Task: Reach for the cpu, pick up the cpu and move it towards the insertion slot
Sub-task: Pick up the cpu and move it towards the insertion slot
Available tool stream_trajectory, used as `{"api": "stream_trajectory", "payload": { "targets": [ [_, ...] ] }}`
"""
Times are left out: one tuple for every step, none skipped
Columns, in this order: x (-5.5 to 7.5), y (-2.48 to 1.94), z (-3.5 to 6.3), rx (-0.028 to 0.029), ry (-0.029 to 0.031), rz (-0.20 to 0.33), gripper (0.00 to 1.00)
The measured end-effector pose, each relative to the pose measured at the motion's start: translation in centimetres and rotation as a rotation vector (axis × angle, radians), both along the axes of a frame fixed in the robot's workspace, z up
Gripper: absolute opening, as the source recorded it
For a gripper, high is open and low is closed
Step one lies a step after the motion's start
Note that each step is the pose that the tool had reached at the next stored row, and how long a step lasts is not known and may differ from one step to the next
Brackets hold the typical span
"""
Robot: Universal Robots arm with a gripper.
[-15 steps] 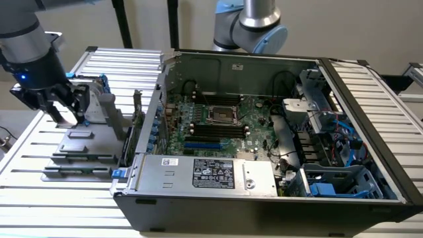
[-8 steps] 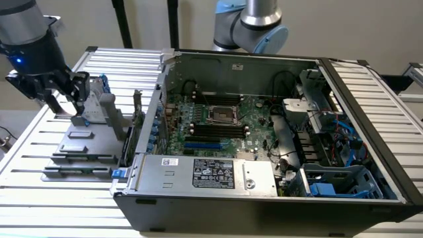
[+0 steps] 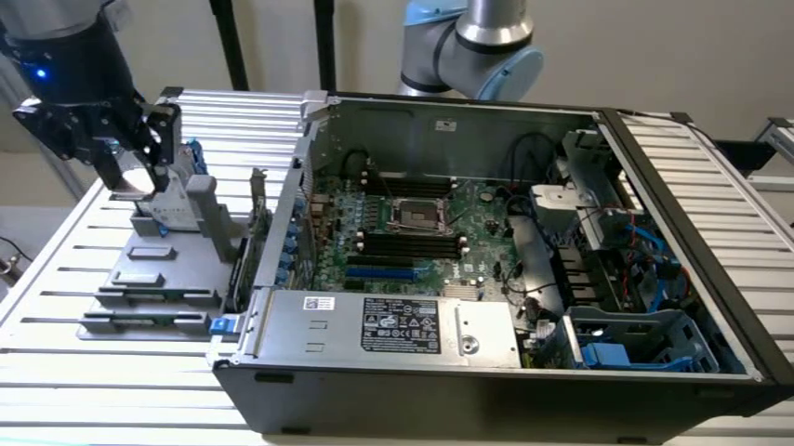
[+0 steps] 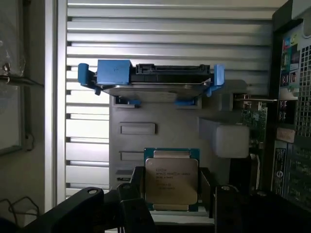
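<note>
Exterior view: your gripper (image 3: 129,181) hangs at the far left over the grey tray (image 3: 149,279), closed on the cpu (image 3: 130,189). The insertion slot (image 3: 416,216) lies well to the right inside the case (image 3: 496,372), whose left wall stands between.

Wrist view: the jaws touch both side edges of the cpu (image 4: 171,180). The blue-framed hard drive (image 4: 150,80) stands beyond, apart.

A long silvery table (image 3: 74,372) of ribbed metal slats with dark gaps between them runs under everything here. Two things sit straight on it. Toward the exterior view's left lies a flat grey fixture plate (image 3: 186,279), square to the slats. Just beside it, on the exterior view's right, a big black computer case (image 3: 496,400) lies on its side with its open face turned up, taking up most of the tabletop.
</note>
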State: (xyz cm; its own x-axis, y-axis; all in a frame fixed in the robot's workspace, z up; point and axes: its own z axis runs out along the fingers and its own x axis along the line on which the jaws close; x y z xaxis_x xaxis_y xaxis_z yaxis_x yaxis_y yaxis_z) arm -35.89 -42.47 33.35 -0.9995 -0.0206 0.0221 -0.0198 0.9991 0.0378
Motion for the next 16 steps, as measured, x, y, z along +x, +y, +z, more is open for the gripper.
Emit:
{"api": "stream_trajectory", "payload": {
  "targets": [
    [0.5, -0.02, 0.45, 0.0010, 0.0001, 0.000, 0.55],
    [0.9, -0.05, 0.90, 0.0021, 0.0004, 0.000, 0.55],
    [1.4, -0.06, 1.37, 0.0036, 0.0003, 0.000, 0.55],
    [1.8, -0.09, 1.83, 0.0048, 0.0006, 0.000, 0.55],
    [2.3, -0.11, 2.27, 0.0061, 0.0007, 0.000, 0.55],
    [2.7, -0.14, 2.72, 0.0078, 0.0008, 0.000, 0.55],
    [3.2, -0.17, 3.17, 0.0095, 0.0011, 0.000, 0.55],
    [3.6, -0.19, 3.63, 0.0116, 0.0009, 0.000, 0.55],
    [4.1, -0.22, 4.06, 0.0136, 0.0010, 0.001, 0.55],
    [4.5, -0.24, 4.45, 0.0150, 0.0012, 0.001, 0.55],
    [5.0, -0.25, 4.79, 0.0164, 0.0011, 0.001, 0.55],
    [5.5, -0.27, 5.11, 0.0176, 0.0013, 0.001, 0.55],
    [5.9, -0.28, 5.43, 0.0187, 0.0015, 0.001, 0.55],
    [6.3, -0.29, 5.71, 0.0197, 0.0015, 0.001, 0.55],
    [6.8, -0.30, 5.99, 0.0207, 0.0018, 0.001, 0.55],
    [7.3, -0.31, 6.28, 0.0215, 0.0022, 0.002, 0.55]
  ]
}}
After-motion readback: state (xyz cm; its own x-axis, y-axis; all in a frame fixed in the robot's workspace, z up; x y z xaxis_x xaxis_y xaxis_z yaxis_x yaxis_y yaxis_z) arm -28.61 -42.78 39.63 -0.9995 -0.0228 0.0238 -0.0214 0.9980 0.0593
